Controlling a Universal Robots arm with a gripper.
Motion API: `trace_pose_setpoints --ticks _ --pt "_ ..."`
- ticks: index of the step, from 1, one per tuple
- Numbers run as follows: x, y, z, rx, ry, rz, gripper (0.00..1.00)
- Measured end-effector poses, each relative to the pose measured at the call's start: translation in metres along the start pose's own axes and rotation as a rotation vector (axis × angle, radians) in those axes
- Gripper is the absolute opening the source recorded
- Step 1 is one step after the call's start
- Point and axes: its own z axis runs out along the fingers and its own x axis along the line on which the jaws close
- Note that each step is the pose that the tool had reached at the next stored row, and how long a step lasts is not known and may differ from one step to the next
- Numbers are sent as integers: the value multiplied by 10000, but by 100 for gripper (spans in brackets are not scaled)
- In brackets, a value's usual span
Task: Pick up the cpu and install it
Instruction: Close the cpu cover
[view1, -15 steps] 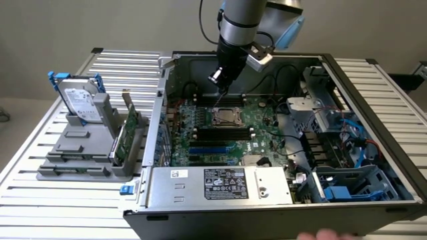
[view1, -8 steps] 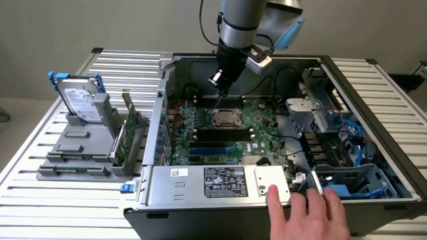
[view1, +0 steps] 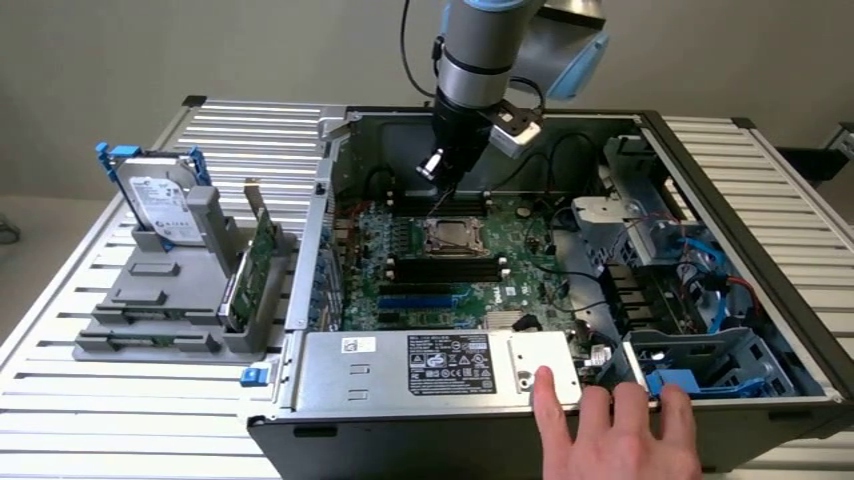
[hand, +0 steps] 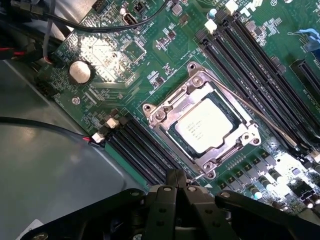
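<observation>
Standing by the open computer case (view1: 350, 372), I see the end effector (hand: 176, 183) hanging low over the motherboard (hand: 107, 55), its fingers pressed together with nothing between them. The cpu (hand: 204, 125) is already lying flat in the socket frame (hand: 159, 114), silvery top up, just ahead of the fingertips and a little below them. From the exterior view it sits straight under the tool, slightly nearer the case's front. The chip is almost square and lies cornerwise to the line of the fingers, so it offers no real long axis. A thin retention lever (hand: 260, 117) runs along one side of the socket, and I cannot tell whether it is latched. A person's hand (view1: 621, 430) rests on the case's front edge, well apart from the socket. The hard drive (view1: 160, 205) stands in its holder out on the bench (view1: 80, 395).
</observation>
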Motion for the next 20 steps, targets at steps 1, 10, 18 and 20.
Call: trace_pose_setpoints --ticks 1,10,18,20 --pt "-2 0 5 -1 0 -2 11" --pt "-12 -2 33 -1 -5 -51 11" --pt "-20 -8 48 12 -53 -393 11" --pt "-21 -10 49 21 -82 -594 11"
